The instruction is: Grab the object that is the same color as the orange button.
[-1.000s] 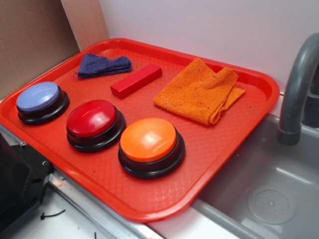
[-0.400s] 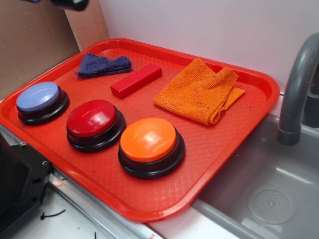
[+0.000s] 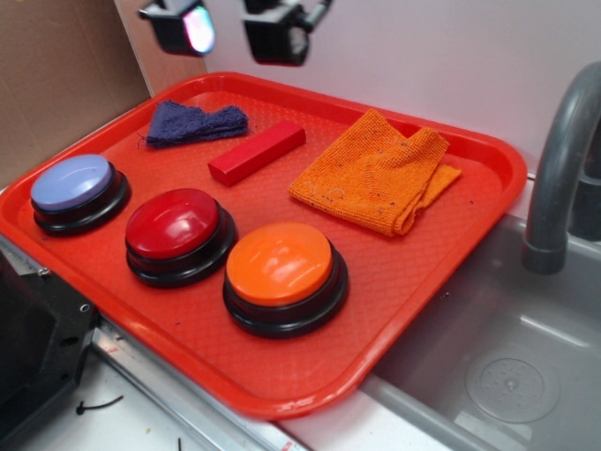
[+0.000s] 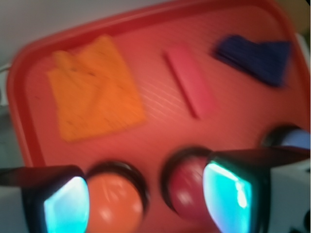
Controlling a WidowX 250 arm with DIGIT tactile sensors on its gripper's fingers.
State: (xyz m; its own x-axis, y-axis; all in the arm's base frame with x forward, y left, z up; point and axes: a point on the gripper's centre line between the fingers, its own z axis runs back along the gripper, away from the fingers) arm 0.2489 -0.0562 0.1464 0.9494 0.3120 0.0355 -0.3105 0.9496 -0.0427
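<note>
Three dome-shaped push buttons on black bases stand in a row along the near side of a red plastic tray in the exterior view: one lavender-blue button, one glossy red button, one large glossy orange button. Behind them lie three loose items: one crumpled dark blue cloth at the far left corner, one red rectangular block just right of it, and one folded orange knitted cloth with small dark specks on the far right part of the tray, well apart from the orange button. The orange cloth lies flat, its long axis running from its near-left corner to its far-right corner, its folded layers fanning toward the tray's right rim. One black gripper hangs above the tray's far left corner, its two fingers spread wide with nothing between them. One grey curved faucet pipe and one grey sink basin sit right of the tray. No readable writing or brand shows.

Wrist view, blurred: the same six items, order mirrored. The orange cloth lies upper left, the red block centre, the blue cloth upper right. The orange button and red button show between two black fingertips with cyan-lit pads; the gripper stands wide and empty. The lavender-blue button peeks at the right edge.
</note>
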